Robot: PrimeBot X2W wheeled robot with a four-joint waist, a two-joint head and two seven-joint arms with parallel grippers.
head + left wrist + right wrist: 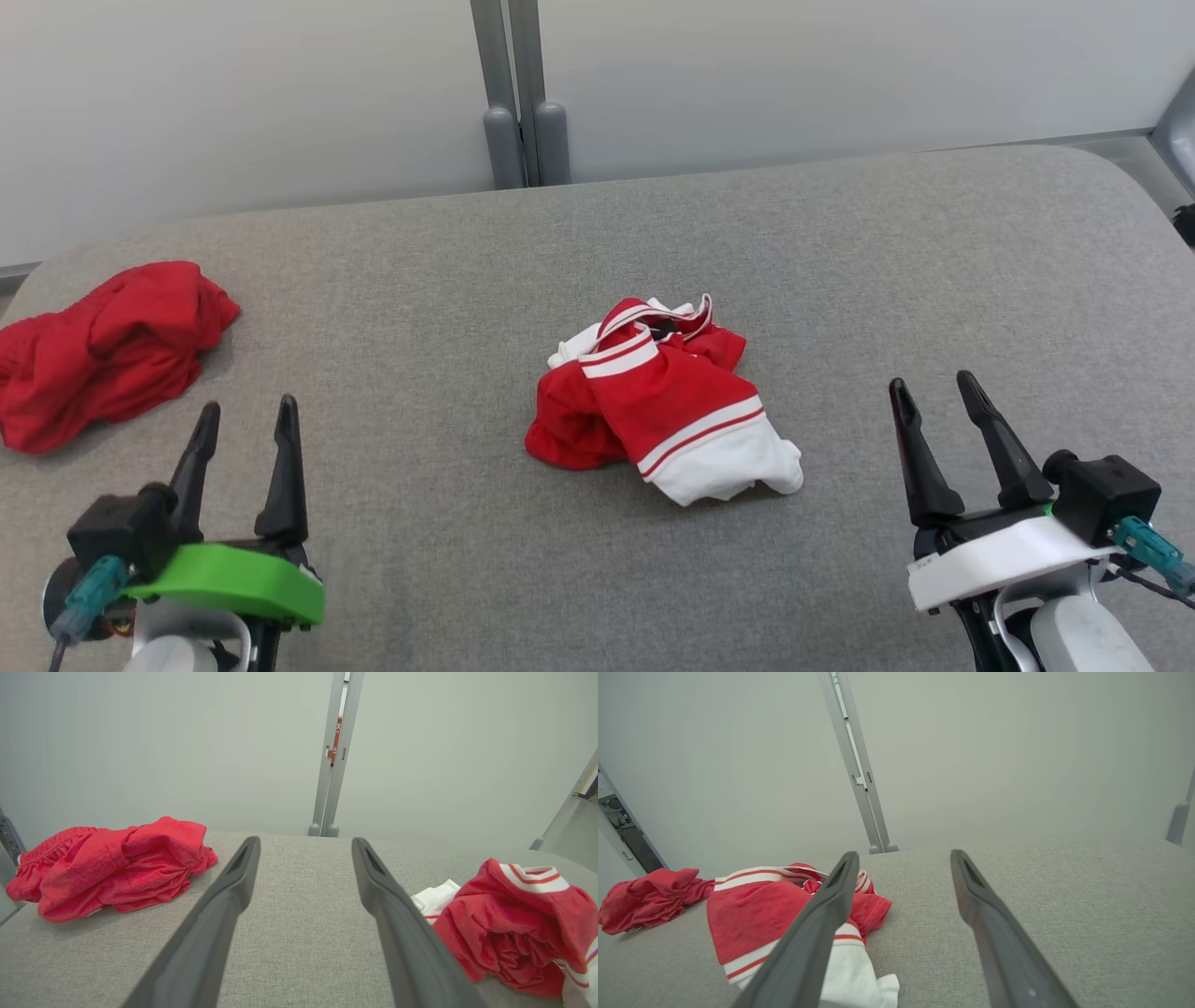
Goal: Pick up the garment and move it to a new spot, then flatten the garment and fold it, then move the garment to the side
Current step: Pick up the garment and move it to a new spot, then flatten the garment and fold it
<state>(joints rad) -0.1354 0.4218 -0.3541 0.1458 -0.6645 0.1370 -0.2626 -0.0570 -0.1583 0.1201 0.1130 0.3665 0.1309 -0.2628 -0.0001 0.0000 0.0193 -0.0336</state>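
Grey woven surface (840,280) spans the frame, bearing a crumpled red-and-white garment (672,401) at centre and a plain red heap (103,355), perhaps shorts, at middle left; left gripper (248,406), lower left, and right gripper (929,381), lower right, both spread wide, empty.

Grey fabric surface (840,261) before pale wall panels (233,93), grey post (518,93) between.

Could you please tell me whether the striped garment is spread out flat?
No, the striped garment lies crumpled in a heap.
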